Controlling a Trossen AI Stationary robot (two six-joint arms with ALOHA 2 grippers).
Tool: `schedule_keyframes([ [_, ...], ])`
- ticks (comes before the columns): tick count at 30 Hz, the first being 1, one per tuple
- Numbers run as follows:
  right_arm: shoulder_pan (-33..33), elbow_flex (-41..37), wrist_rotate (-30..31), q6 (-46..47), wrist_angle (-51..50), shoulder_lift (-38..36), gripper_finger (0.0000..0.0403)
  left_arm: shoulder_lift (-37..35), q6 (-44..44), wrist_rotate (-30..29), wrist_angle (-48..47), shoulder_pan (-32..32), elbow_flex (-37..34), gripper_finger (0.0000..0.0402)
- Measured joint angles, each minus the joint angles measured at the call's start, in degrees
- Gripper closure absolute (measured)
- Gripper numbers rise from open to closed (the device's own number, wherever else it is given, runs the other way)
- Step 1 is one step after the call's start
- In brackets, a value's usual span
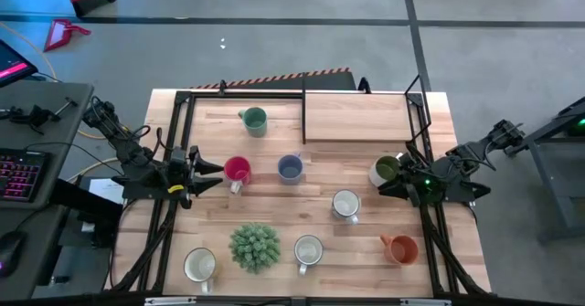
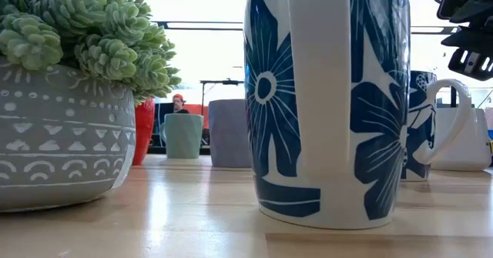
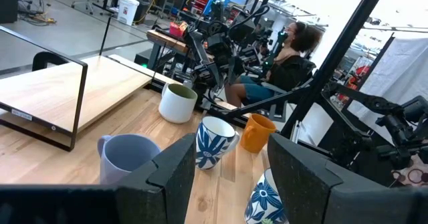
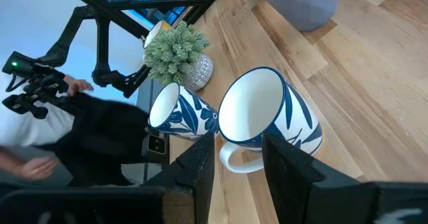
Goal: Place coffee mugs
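Note:
Several coffee mugs stand upright on their bases on the wooden table [image 1: 274, 210]: teal green [image 1: 253, 120], red [image 1: 237, 171], blue-grey [image 1: 290, 168], olive [image 1: 387, 170], orange [image 1: 400, 248], yellow-orange, and two white ones with blue flowers [image 1: 345, 205] [image 1: 308, 250] [image 1: 199, 265]. My left gripper [image 1: 208, 171] [image 3: 231, 177] hovers open beside the red mug, its fingers level and aimed at the table's right. My right gripper [image 1: 388, 187] [image 4: 239, 167] is open next to the olive mug, slanting down toward the nearest white mug [image 4: 267, 114]. Neither has anything between its fingers.
A spiky green potted plant [image 1: 254, 247] stands near the front edge between a yellow-orange mug and a white one. A raised wooden platform [image 1: 356, 116] on a black frame fills the far right. Black rails run along both sides. A seated person [image 3: 287, 63] is beyond the table's right edge.

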Motion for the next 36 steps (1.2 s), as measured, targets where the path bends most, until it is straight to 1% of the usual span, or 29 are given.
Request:
schedule_keyframes([
  [20, 0.02, 0.01, 0.00, 0.01, 0.01, -0.01, 0.0293, 0.00, -0.29, -0.19, 0.01, 0.01, -0.01, 0.0227],
  [23, 0.02, 0.02, 0.00, 0.00, 0.02, -0.02, 0.0293, 0.00, 4.66, -2.41, 0.01, 0.02, -0.02, 0.0227],
  [26, 0.02, 0.00, 0.24, -0.32, 0.00, -0.02, 0.0293, 0.01, 10.57, -7.30, 0.01, 0.02, -0.02, 0.0227],
  [28, 0.02, 0.02, 0.76, -0.90, 0.00, 0.00, 0.0293, 0.00, 10.91, -9.27, 0.01, 0.02, 0.00, 0.0227],
  [32, 0.00, 0.01, 1.03, -1.16, 0.01, -0.02, 0.0293, 0.02, 10.98, -8.94, 0.02, 0.02, -0.01, 0.0227],
  [36, 0.00, 0.00, 6.09, -5.31, 0.04, -0.02, 0.0293, 0.02, 11.03, -10.58, 0.07, 0.02, -0.01, 0.0227],
])
